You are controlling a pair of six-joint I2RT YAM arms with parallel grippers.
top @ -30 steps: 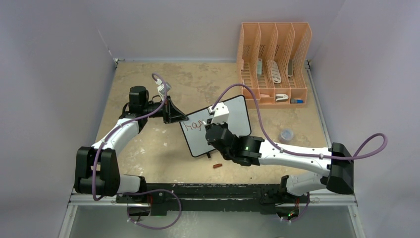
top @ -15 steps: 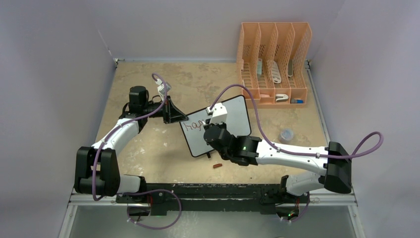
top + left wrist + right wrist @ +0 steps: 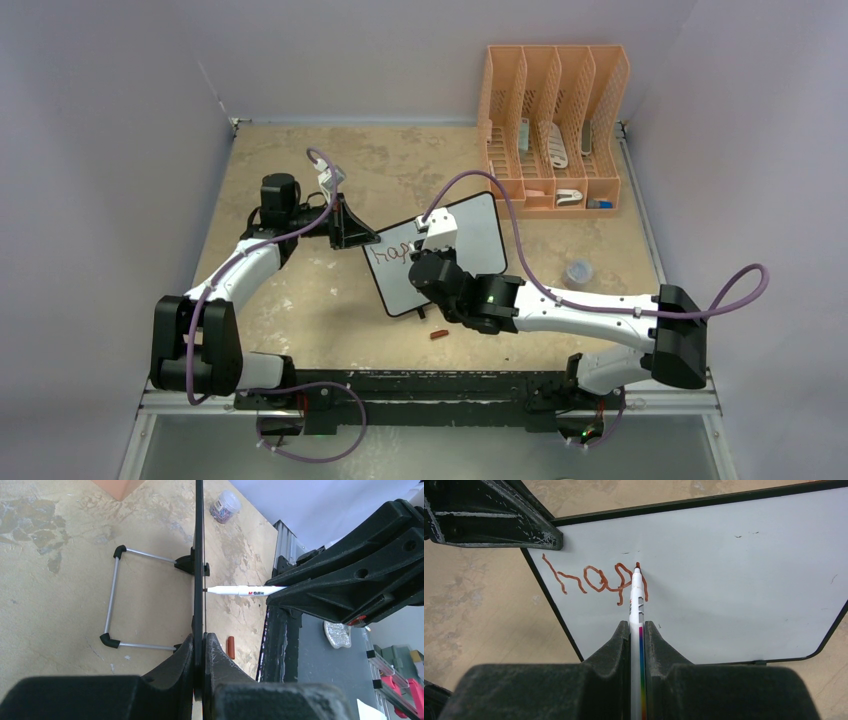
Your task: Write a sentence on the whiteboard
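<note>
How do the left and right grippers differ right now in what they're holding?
The left gripper clamps the whiteboard by a corner; the right gripper clamps a white marker. The left touches the board directly; the right reaches it only through the marker's tip. Both are shut.

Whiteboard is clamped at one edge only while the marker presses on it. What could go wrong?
The left gripper pinches the whiteboard by one edge, so pressure from the marker may swing or tip it. The right gripper grips the marker well back from its tip, so the tip could wander and spoil the lettering.
</note>
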